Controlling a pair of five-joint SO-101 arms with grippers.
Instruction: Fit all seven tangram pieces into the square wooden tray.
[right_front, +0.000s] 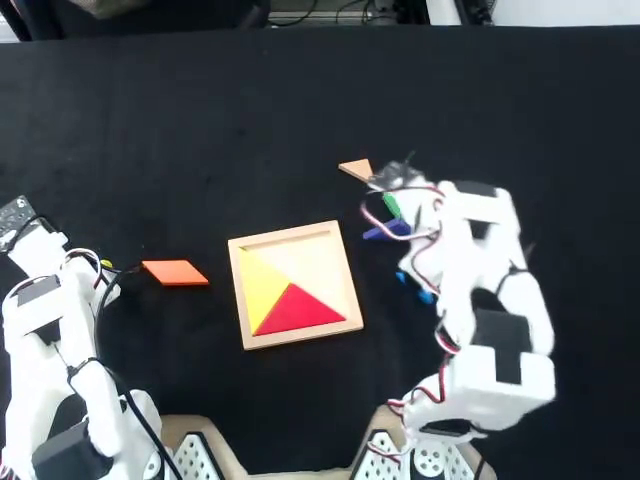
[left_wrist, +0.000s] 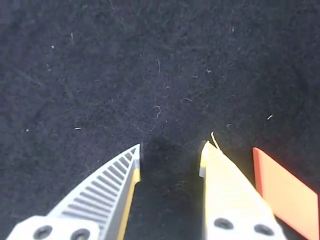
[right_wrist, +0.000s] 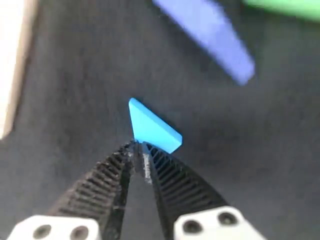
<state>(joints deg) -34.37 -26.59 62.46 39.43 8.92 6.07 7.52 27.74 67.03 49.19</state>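
Black cloth (right_front: 200, 120) covers the whole table, and I take the square wooden tray (right_front: 285, 237) near its middle as my marker.

Well to the left of the tray, my left gripper (left_wrist: 170, 152) hangs low over bare cloth with its fingers spread apart and nothing between them. The orange parallelogram (right_front: 175, 272) lies flat just beyond one fingertip, between that gripper and the tray's left rim, touching neither.

Inside the tray sit two large triangles. The yellow triangle (right_front: 262, 288) fills the left part and the red triangle (right_front: 300, 310) the near part, their edges meeting along a diagonal at the centre. Both lie flat and flush with the rim. What is left of the tray floor, toward its far and right sides, is plain pale wood.

Off the tray's far right corner a tan triangle (right_front: 356, 169) rests on the cloth. Nearer, right of the tray, a green piece (right_front: 392, 205) and a violet-blue piece (right_front: 388, 230) lie close together, partly under the right arm.

Right of the tray, my right gripper (right_wrist: 136, 147) has its fingers drawn together, their tips shut just at one corner of the small light-blue triangle (right_wrist: 152, 127), which stands tilted.
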